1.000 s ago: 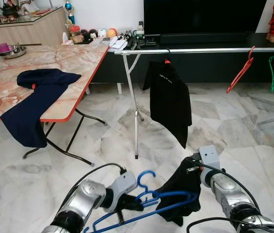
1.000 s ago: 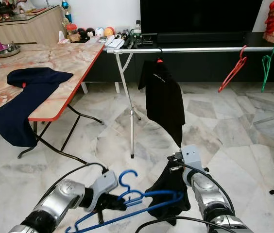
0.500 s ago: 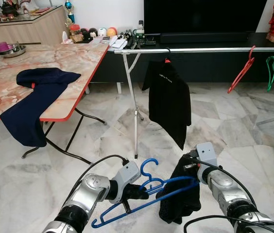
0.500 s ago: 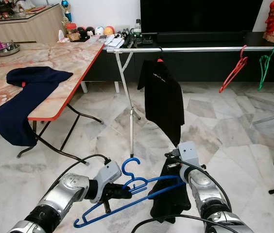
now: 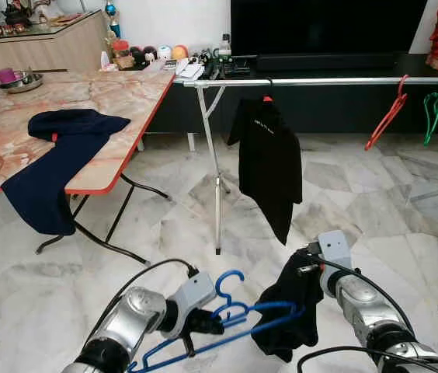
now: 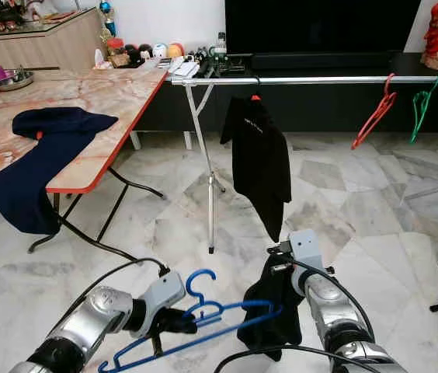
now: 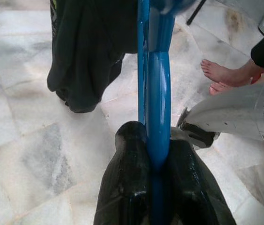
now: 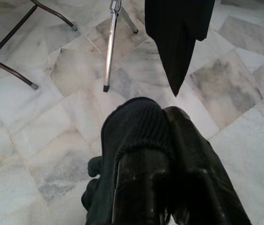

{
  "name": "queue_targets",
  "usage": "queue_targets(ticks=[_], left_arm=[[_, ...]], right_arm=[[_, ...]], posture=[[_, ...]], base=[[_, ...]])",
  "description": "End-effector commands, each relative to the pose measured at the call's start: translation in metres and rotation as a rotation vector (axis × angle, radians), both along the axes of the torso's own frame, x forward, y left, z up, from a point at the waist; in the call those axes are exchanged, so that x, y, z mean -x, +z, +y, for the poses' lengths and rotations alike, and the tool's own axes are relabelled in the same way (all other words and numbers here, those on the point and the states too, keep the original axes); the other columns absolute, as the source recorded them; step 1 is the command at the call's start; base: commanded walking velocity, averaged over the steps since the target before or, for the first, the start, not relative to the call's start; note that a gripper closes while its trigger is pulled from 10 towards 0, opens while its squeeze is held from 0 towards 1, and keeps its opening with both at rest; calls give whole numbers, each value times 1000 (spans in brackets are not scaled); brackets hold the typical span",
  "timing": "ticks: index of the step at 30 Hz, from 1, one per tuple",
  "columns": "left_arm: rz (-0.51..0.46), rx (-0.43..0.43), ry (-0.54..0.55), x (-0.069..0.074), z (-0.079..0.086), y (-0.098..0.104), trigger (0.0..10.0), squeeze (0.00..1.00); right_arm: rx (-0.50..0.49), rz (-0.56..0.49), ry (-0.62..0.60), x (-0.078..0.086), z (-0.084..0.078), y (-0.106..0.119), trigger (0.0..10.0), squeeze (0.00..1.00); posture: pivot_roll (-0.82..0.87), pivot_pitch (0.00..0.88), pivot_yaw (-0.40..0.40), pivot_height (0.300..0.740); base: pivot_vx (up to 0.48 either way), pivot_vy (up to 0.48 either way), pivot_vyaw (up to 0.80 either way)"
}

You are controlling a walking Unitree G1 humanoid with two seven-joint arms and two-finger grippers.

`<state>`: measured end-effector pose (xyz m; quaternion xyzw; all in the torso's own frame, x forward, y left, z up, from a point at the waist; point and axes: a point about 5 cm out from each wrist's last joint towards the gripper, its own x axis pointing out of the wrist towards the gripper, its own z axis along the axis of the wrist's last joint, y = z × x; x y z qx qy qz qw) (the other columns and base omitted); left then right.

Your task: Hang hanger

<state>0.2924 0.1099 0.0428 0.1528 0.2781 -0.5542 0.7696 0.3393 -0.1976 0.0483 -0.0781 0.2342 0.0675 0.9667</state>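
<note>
Far left: a marble-patterned folding table with a red edge (image 5: pixel 87 101), bearing a navy blue garment (image 5: pixel 52 167) that drapes over its near edge, we judge set aside for a later turn.

Near left: our left gripper (image 5: pixel 203 322), its two black fingers (image 7: pixel 127 187) pressed tight on a blue plastic hanger (image 5: pixel 227 326), pinching it just below the hook. We judge the grip sits at the neck so that the hook stays free to catch a rail. The hanger is low and close to us, well apart from the rail. Its long axis runs from near left up toward the right, tilted, with the right end higher; the hook rises from the middle, its open curl turned to the right.

Near centre-right: a black knitted garment (image 5: pixel 293 311), bunched and hanging behind the hanger's right end. Our right gripper (image 8: pixel 169 154) is closed on the knit's upper edge, apparently working the cloth onto the hanger arm.

Far centre to right: a silver metal clothes rail on a tripod stand (image 5: pixel 320 81), the likely destination. On it hang a black shirt (image 5: pixel 269 167), a bare red hanger (image 5: pixel 386 115) and a bare green hanger (image 5: pixel 435 105).
</note>
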Motion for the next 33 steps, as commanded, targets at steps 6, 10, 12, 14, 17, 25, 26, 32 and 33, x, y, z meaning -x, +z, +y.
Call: queue_targets(ticks=[6,10,12,14,17,25,26,32,33], left_arm=[[-17,32,7,-1,2,9,10000,0],[-38,28,37,-2,2,9,10000,0],[-48,25,57,-3,1,7,10000,0],[-56,24,71,-4,0,7,10000,0],[-85,15,108,-6,-3,6,10000,0],[-134,36,186,-13,-9,8,10000,0],[-138,48,197,-13,-10,9,10000,0],[-97,97,166,-9,-16,10,10000,0],[-89,102,161,-9,-17,10,10000,0]], right_arm=[[-8,-15,-6,-1,0,2,10000,0],[-12,-10,-5,0,1,0,10000,0],[-14,-8,-6,1,3,-1,10000,0],[-27,-8,-9,0,4,-1,10000,0],[-47,-9,-16,0,6,-1,10000,0],[-73,0,-22,1,8,-3,10000,0],[-83,2,-25,2,8,-3,10000,0],[-107,-25,-26,-2,8,3,10000,0],[-110,-30,-24,-3,8,5,10000,0]], posture=[[-3,22,24,740],[1,23,23,740],[-1,24,24,740],[-2,25,24,740],[-1,24,23,740],[-2,26,23,740],[-1,29,23,740],[-3,31,24,740],[-3,31,24,740]], base=[[0,0,0],[0,0,0],[0,0,0],[0,0,0],[0,0,0],[0,0,0],[0,0,0],[0,0,0],[0,0,0]])
